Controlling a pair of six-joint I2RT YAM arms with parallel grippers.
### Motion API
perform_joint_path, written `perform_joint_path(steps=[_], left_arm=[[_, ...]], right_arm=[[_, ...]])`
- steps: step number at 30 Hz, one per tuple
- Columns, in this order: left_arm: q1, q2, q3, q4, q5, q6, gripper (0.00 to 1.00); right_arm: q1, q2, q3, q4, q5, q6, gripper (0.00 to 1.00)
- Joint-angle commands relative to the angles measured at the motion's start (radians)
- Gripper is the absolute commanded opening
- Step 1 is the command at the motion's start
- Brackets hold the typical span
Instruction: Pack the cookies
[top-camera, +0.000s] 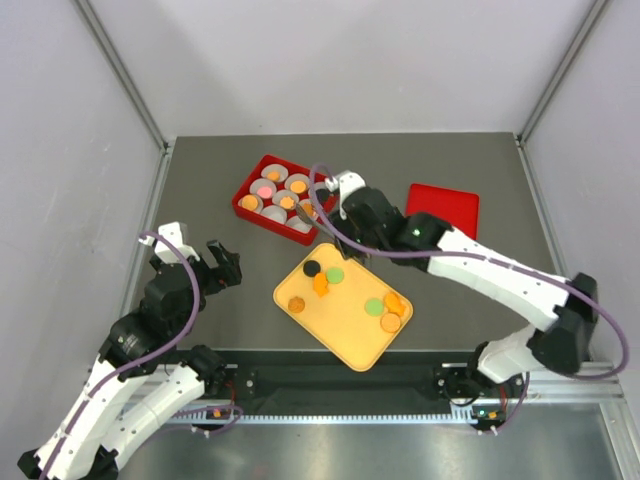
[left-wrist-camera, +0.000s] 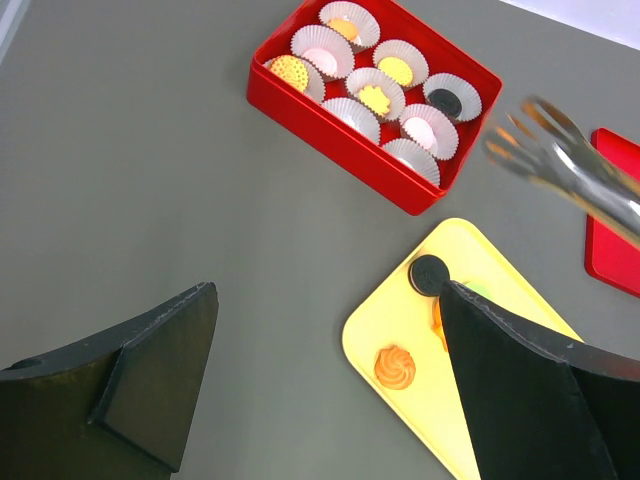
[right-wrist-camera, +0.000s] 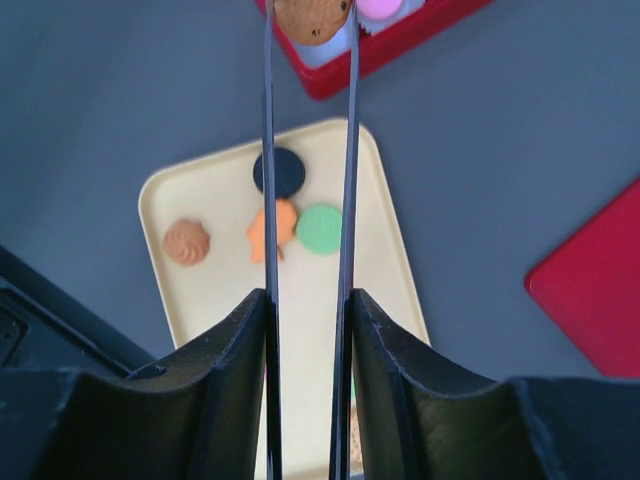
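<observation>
Tongs (right-wrist-camera: 349, 150) clamped in my right gripper (right-wrist-camera: 308, 297), jaws pinched narrow on the two metal blades. At the blade tips a brown cookie (right-wrist-camera: 313, 18) is squeezed between them. On the right wrist view that cookie hangs over the red box (left-wrist-camera: 335, 145), at the side nearest the tray. The box is lined with white paper cups (left-wrist-camera: 432, 128), and several carry a disc: orange, pink, one black. Below the blades I see the yellow tray (top-camera: 345, 335) with loose cookies (top-camera: 336, 274) on it. A black one, a green one and an orange piece sit close together, with an orange swirl off to one side. Another green and two orange lie near the tray's right corner. A red lid (top-camera: 443, 210) lies flat on the table (top-camera: 250, 310), just beyond the tray and apart from the box. My left gripper (left-wrist-camera: 328, 290) hovers over the table left of the tray, jaws spread wide.
</observation>
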Motion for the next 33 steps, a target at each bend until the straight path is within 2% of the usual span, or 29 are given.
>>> perform_joint_path(steps=[1, 9, 15, 33], left_arm=[[-0.003, 0.014, 0.004, 0.005, -0.015, -0.005, 0.97], [-0.002, 0.021, 0.006, 0.004, -0.025, -0.008, 0.97], [-0.003, 0.031, 0.007, 0.001, -0.027, -0.01, 0.97], [-0.003, 0.041, 0.007, 0.001, -0.022, -0.007, 0.97]], right_arm=[[-0.059, 0.116, 0.117, 0.112, -0.067, -0.075, 0.35], [-0.092, 0.399, 0.332, 0.138, -0.13, -0.108, 0.34], [-0.096, 0.512, 0.434, 0.14, -0.132, -0.127, 0.35], [-0.102, 0.576, 0.452, 0.149, -0.151, -0.123, 0.35]])
